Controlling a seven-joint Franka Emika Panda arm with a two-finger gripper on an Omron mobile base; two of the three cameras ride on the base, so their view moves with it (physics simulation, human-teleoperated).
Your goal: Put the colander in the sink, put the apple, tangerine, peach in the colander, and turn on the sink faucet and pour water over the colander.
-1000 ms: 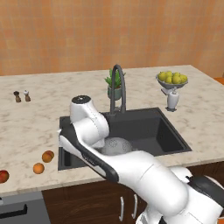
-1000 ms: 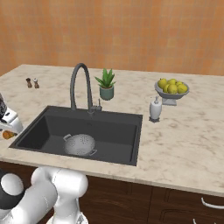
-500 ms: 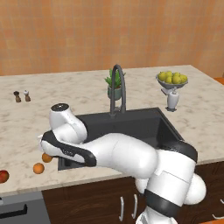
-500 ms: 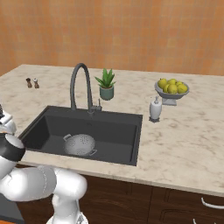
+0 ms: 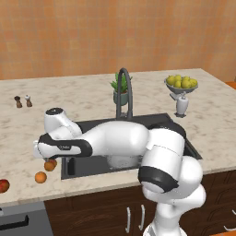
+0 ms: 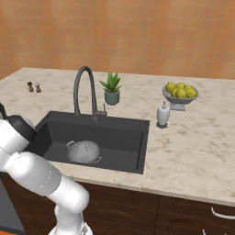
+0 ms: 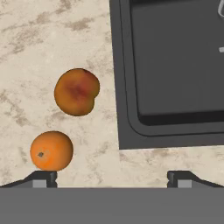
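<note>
My gripper [image 7: 112, 178] is open and empty, hanging over the counter just left of the sink [image 7: 175, 65]. Below it lie the peach [image 7: 77, 92], orange with a reddish blush and a crease, and the smooth orange tangerine [image 7: 51, 151], closer to my left fingertip [image 7: 42, 178]. Both rest on the marble, the peach [image 5: 50, 165] under my hand and the tangerine [image 5: 40, 177] nearer the front edge. The red apple [image 5: 3, 185] sits further left. The silver colander [image 6: 85, 151] stands in the sink [image 6: 133, 124]. No water falls from the dark faucet [image 6: 85, 89].
A potted plant [image 6: 111, 88] stands behind the sink, with a soap dispenser [image 6: 162, 114] and a bowl of yellow fruit [image 6: 180, 93] to its right. Salt and pepper shakers [image 5: 23, 101] sit far back left. My arm [image 5: 120, 138] spans the sink's front.
My arm has swung left, from over the sink's left part to above the counter by the peach and tangerine. The gripper has stayed open. The fruits and colander have not moved.
</note>
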